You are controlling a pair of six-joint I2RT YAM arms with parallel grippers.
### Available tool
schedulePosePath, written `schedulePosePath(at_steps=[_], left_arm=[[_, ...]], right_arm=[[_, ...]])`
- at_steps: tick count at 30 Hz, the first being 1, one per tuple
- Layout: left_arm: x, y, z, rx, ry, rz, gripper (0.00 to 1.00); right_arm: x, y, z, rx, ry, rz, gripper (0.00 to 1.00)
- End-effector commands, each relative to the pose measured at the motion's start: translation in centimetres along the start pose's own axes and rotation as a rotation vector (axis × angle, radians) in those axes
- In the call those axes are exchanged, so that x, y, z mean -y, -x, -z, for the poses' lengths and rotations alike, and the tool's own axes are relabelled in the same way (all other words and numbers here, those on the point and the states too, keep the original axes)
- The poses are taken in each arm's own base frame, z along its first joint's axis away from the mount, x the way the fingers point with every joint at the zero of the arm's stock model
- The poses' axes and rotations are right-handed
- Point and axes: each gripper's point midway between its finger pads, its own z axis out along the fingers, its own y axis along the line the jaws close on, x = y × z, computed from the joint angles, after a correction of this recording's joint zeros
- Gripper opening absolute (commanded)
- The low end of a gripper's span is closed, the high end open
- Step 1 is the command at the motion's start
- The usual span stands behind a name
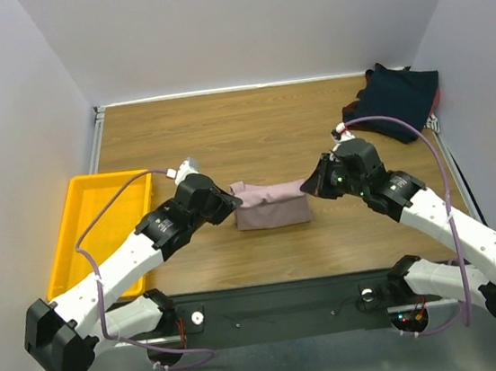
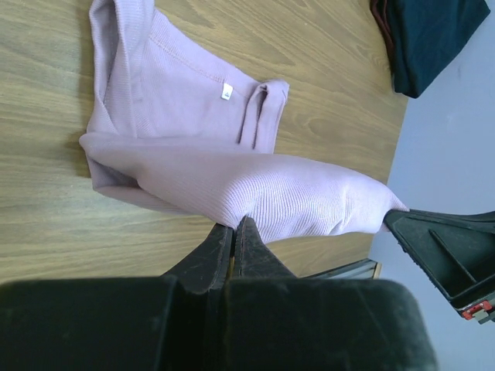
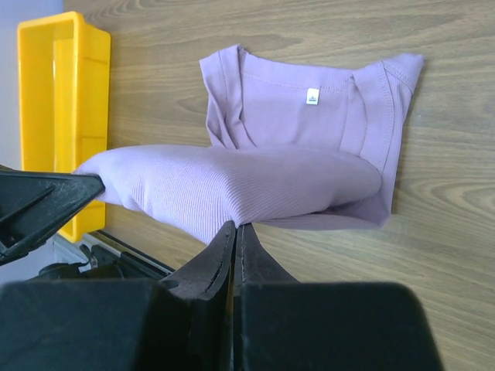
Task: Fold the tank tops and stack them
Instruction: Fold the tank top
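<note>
The dusty pink tank top (image 1: 271, 204) lies partly folded at the table's middle. Its near edge is lifted between both grippers, its neckline part flat on the wood (image 3: 309, 116). My left gripper (image 1: 230, 204) is shut on the left end of the lifted edge (image 2: 236, 224). My right gripper (image 1: 309, 189) is shut on the right end (image 3: 236, 226). The lifted fold shows in the left wrist view (image 2: 294, 193) and the right wrist view (image 3: 232, 185). The dark navy tank tops (image 1: 398, 98) with a maroon edge lie heaped at the far right corner (image 2: 433, 39).
A yellow plastic tray (image 1: 90, 225) sits at the table's left edge, also in the right wrist view (image 3: 66, 93). White walls close in the table on the left, back and right. A black rail (image 1: 281, 304) runs along the near edge.
</note>
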Motion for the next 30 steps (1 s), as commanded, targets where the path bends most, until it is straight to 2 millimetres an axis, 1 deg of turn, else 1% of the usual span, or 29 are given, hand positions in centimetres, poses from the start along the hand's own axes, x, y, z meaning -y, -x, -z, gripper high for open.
schedulePosePath(at_steps=[1,3,5,9,11,13,15,16,18,19,20,22,23,24,25,26,27,29,30], left_arm=[[2.2,1.6,1.1,0.040,-0.048,-0.009,0.00],[2.5,2.0,1.3,0.054,-0.057,-0.012,0.00],[2.5,2.2,1.2,0.062,-0.053,-0.017,0.00],[1.7,2.5,0.0,0.051,-0.034,-0.016,0.00],[1.9,2.9,-0.4,0.049,-0.050,-0.013,0.00],[1.7,3.5,-1.1,0.057,-0.040,-0.022,0.00],[1.7,4.0,-1.5,0.064,-0.034,-0.030,0.00],[1.5,4.7,-2.0,0.069,-0.021,-0.035,0.00],[1.7,5.2,-2.7,0.065,-0.022,-0.040,0.00],[1.6,5.6,-2.9,0.070,-0.022,-0.047,0.00],[1.7,6.3,-3.1,0.084,-0.024,-0.041,0.00],[1.5,7.1,-3.8,0.092,-0.015,-0.043,0.00],[1.4,7.7,-4.2,0.106,-0.010,-0.039,0.00],[1.6,7.4,-4.7,0.072,-0.020,-0.046,0.00],[1.7,7.6,-5.1,0.073,-0.024,-0.047,0.00],[1.4,7.7,-5.5,0.071,-0.013,-0.047,0.00],[1.1,8.0,-6.4,0.068,-0.006,-0.047,0.00],[0.8,8.3,-7.5,0.064,0.002,-0.046,0.00],[0.1,8.5,-8.7,0.055,0.016,-0.042,0.00]], right_arm=[[-1.6,2.1,1.4,0.063,0.034,0.016,0.00],[-1.6,2.2,1.5,0.063,0.034,0.019,0.00],[-1.3,2.6,1.3,0.083,0.009,0.022,0.00],[-0.6,2.5,0.3,0.072,-0.029,0.032,0.01],[-0.1,2.7,-0.1,0.078,-0.055,0.035,0.00],[0.6,2.8,-0.9,0.080,-0.096,0.048,0.01],[0.9,2.9,-1.5,0.080,-0.117,0.060,0.01],[0.8,3.4,-1.6,0.091,-0.120,0.069,0.01],[1.2,3.6,-2.4,0.091,-0.144,0.079,0.01],[0.8,4.0,-2.7,0.097,-0.140,0.090,0.01],[1.1,4.0,-3.4,0.087,-0.153,0.093,0.01],[1.5,4.3,-4.3,0.081,-0.167,0.101,0.01],[1.3,4.7,-4.6,0.084,-0.160,0.103,0.01],[2.2,4.5,-5.7,0.064,-0.183,0.104,0.01],[2.1,4.8,-6.2,0.065,-0.174,0.102,0.01],[2.5,4.8,-6.8,0.060,-0.185,0.103,0.01],[3.3,4.5,-7.7,0.037,-0.200,0.100,0.01],[3.8,4.6,-8.8,0.028,-0.205,0.097,0.01],[4.6,4.6,-9.8,0.019,-0.216,0.088,0.01]])
